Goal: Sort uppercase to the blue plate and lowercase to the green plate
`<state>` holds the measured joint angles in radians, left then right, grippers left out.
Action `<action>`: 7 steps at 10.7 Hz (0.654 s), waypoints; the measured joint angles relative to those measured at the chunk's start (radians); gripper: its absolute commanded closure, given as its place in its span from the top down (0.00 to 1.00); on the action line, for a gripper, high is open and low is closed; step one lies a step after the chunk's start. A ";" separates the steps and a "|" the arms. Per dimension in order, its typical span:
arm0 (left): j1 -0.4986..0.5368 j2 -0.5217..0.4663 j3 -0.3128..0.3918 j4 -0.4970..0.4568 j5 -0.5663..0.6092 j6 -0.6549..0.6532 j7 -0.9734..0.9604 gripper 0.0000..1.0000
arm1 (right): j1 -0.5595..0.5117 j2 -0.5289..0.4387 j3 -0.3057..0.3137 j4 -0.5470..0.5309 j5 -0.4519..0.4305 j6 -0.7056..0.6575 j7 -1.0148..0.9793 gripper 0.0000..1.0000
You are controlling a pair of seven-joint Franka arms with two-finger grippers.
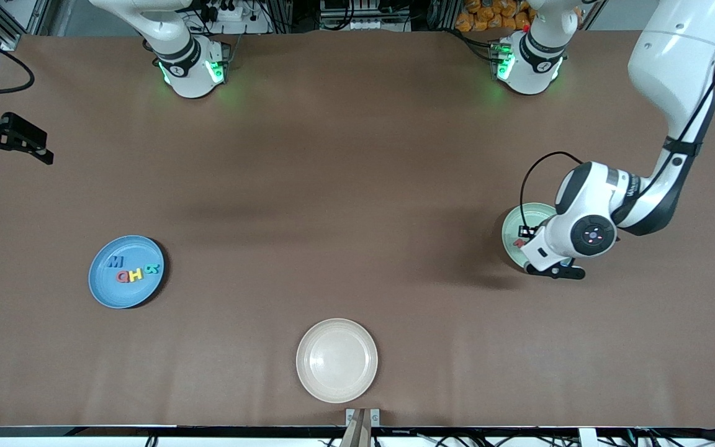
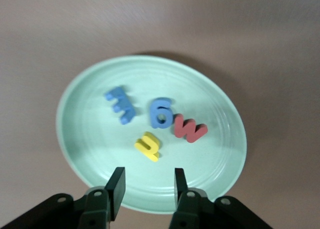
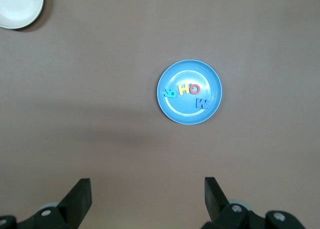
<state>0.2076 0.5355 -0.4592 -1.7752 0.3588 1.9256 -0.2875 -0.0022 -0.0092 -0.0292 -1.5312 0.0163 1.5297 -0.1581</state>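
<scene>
The green plate (image 2: 90,139) holds the lowercase letters: a blue m-like one (image 2: 121,104), a dark blue rounded one (image 2: 161,113), a red m (image 2: 190,129) and a yellow hooked one (image 2: 148,146). My left gripper (image 2: 148,186) hangs open over that plate's rim with nothing between its fingers. In the front view, the left wrist (image 1: 584,236) hides much of the green plate (image 1: 512,226). The blue plate (image 1: 112,288) carries the uppercase letters: blue M (image 3: 202,103), red Q (image 3: 194,89), yellow H (image 3: 183,89) and teal R (image 3: 170,93). My right gripper (image 1: 21,160) waits open at the right arm's end of the table.
An empty cream-beige plate (image 1: 337,360) lies near the table's front edge, midway between the two ends. Its rim also shows in the right wrist view as the cream plate (image 3: 17,6). Bare brown table surrounds all three plates.
</scene>
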 measured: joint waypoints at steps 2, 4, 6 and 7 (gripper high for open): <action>-0.005 -0.034 -0.006 0.094 -0.032 -0.051 0.000 0.57 | 0.000 -0.001 0.000 0.001 0.000 -0.006 0.002 1.00; -0.033 -0.075 0.027 0.175 -0.088 -0.063 0.000 0.60 | 0.000 -0.001 0.002 0.001 0.000 -0.007 0.008 1.00; -0.103 -0.129 0.138 0.240 -0.198 -0.067 0.035 0.69 | 0.000 -0.001 0.002 0.001 0.000 -0.018 0.010 1.00; -0.156 -0.163 0.216 0.261 -0.247 -0.077 0.053 0.79 | 0.000 -0.002 0.002 0.001 0.000 -0.026 0.011 1.00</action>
<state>0.0520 0.3729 -0.2434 -1.5142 0.1120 1.8487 -0.2344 -0.0020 -0.0107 -0.0277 -1.5298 0.0163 1.5038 -0.1471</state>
